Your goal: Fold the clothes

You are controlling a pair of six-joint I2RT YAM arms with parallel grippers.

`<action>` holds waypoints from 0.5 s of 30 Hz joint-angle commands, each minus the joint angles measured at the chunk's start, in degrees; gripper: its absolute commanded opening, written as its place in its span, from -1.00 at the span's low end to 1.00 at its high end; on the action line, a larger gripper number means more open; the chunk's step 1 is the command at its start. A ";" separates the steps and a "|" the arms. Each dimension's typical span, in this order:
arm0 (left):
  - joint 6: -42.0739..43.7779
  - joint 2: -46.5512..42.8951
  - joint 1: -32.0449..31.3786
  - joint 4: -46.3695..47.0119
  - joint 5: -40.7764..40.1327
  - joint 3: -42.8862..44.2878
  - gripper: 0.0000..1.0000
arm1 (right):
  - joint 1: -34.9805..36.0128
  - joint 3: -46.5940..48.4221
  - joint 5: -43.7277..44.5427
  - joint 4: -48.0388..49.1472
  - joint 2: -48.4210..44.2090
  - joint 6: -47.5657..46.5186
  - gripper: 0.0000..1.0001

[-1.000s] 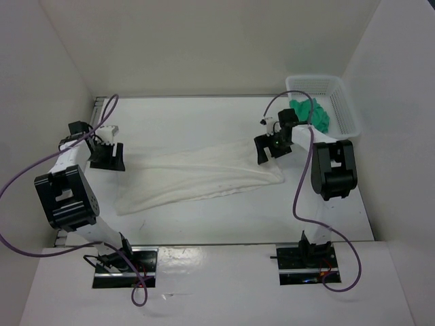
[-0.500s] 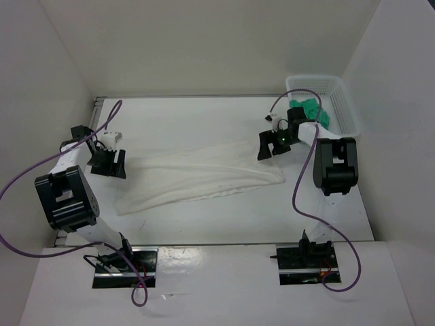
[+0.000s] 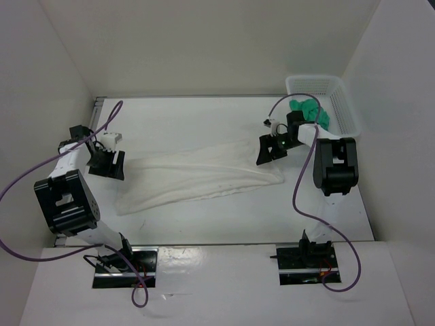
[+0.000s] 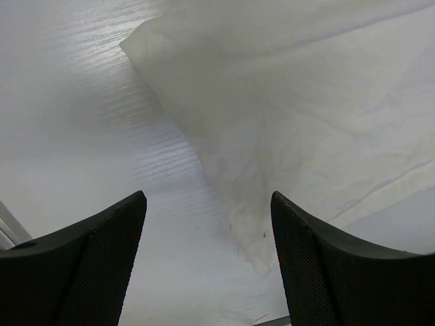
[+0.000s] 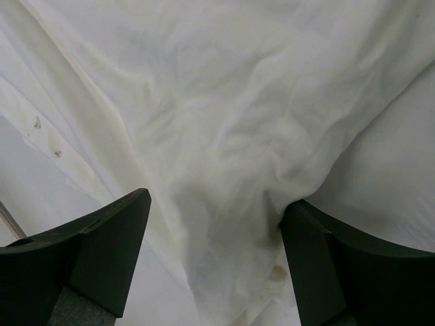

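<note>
White garment (image 3: 204,178) laid long across the table (image 3: 204,119)
Left gripper (image 3: 109,165), jaws apart, sits over its left end with the fabric edge between the fingers; right gripper (image 3: 269,151), jaws apart, straddles bunched fabric at its far right corner
</note>
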 commanded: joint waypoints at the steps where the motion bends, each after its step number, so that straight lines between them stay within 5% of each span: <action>1: 2.24 -2.31 -0.19 -1.77 0.14 0.75 0.61 | 0.30 -5.42 5.10 -8.05 3.45 -1.29 0.65; 15: 2.77 -3.46 -0.72 -2.83 -0.91 0.22 0.61 | 0.30 -2.26 0.53 -8.57 7.23 1.25 0.18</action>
